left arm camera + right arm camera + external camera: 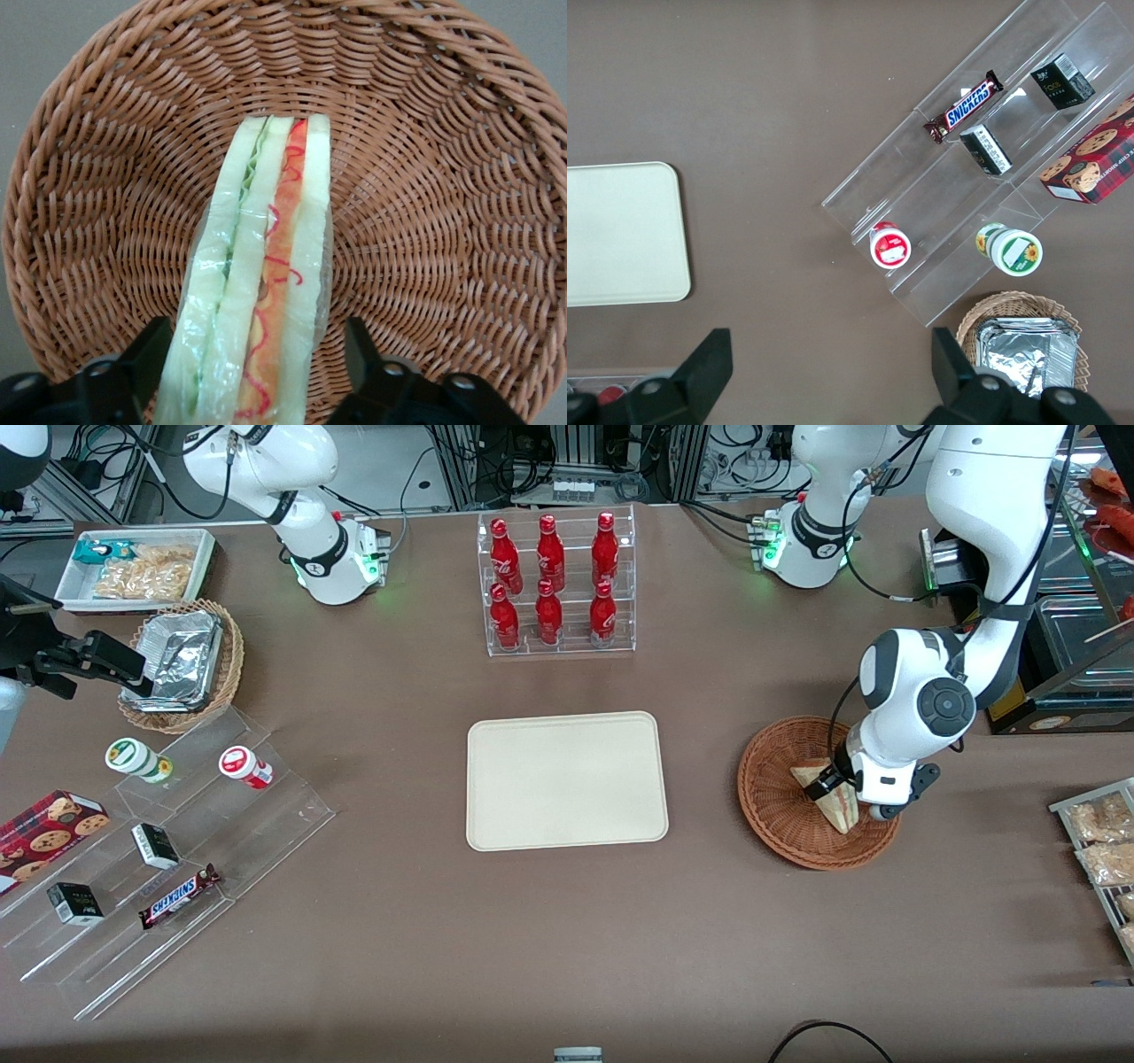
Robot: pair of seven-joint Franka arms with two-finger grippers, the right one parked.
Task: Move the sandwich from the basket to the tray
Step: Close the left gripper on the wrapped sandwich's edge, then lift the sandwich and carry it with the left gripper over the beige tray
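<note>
We see our gripper [834,784] down in the basket [772,808], its jaws spread on either side of the sandwich [257,283] without clamping it. The tray [567,779] lies beside the basket on the table [399,957].

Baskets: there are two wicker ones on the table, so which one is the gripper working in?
The gripper is down in the reddish-brown basket beside the tray, fingers open astride the sandwich. The lighter tan basket holds a foil container.

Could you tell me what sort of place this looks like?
Probably a robot lab's mock snack shop: cola bottles on an acrylic rack, cabling past the table, and the claw straddling a basket's sandwich.
</note>
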